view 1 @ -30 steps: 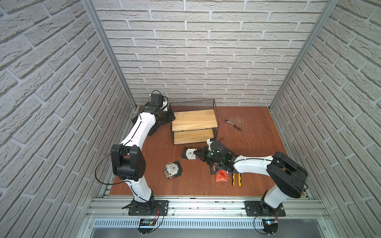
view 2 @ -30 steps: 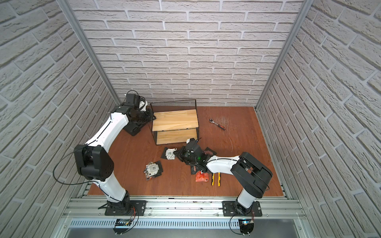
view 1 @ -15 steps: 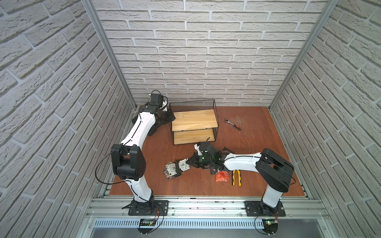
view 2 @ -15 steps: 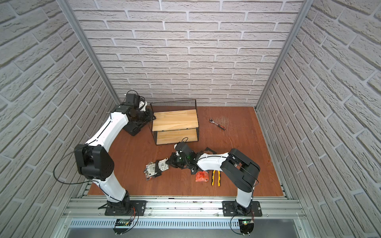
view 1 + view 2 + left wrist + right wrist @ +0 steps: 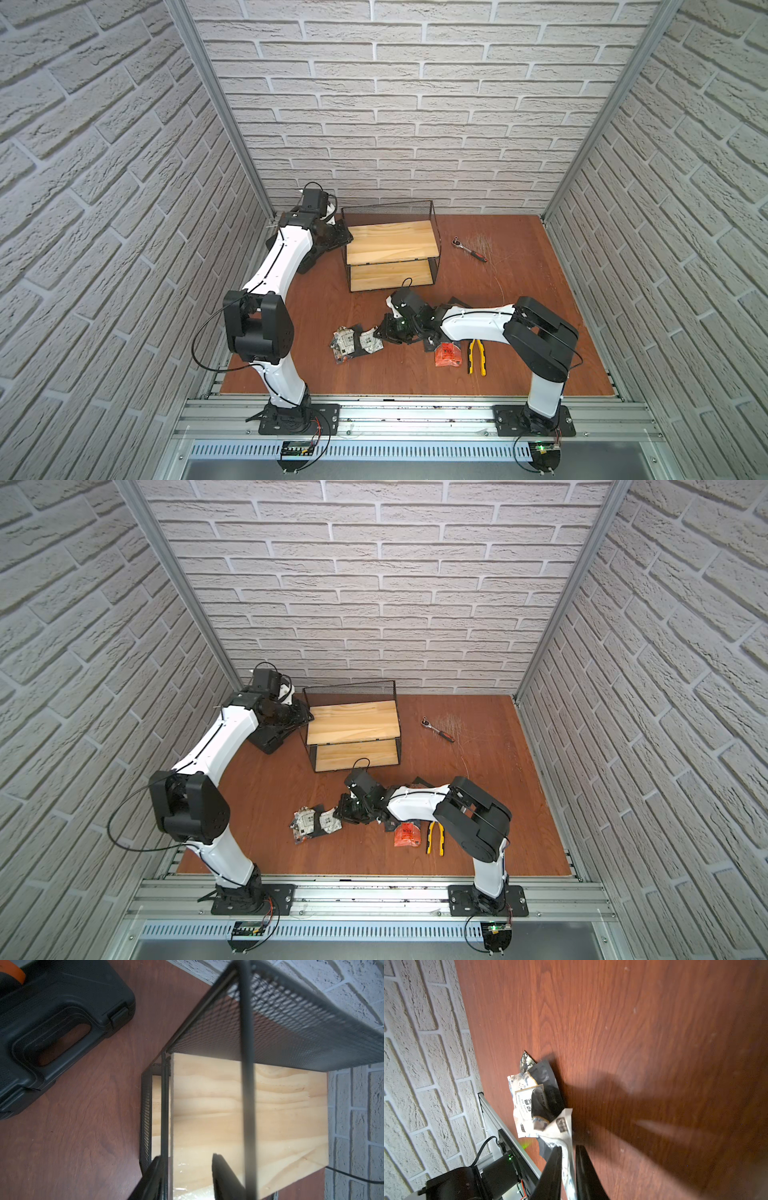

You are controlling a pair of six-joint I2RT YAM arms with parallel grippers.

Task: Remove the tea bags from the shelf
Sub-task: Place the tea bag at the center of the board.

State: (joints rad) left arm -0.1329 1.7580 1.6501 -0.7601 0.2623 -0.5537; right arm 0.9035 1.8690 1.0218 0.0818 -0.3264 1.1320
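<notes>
Since a second ago, your right arm has swung from mid-frame toward lower left in both top views. The white tea bag [image 5: 371, 341] came with it and now touches the pile of tea bags [image 5: 344, 344] on the bench [image 5: 374, 382], below the shelf [image 5: 392, 243]. Your left arm hasn't moved.

Right fingers [image 5: 552, 1172]: shut before, now a narrow gap with that bag's edge between them. Can't tell if they still pinch it.

Left fingers [image 5: 224, 1178]: wider apart than before, straddling the shelf's corner post and upper-board edge at its left end, not clamped.

Count:
- one shelf with two boards
- two white-label bags in the pile, over black ones I can't count
- one orange tea bag [image 5: 448, 354], lower right of centre
- one pair of pliers [image 5: 477, 357] just beside it
- one ratchet [image 5: 469, 250], right of the shelf
- one tool case [image 5: 52, 1022]
</notes>
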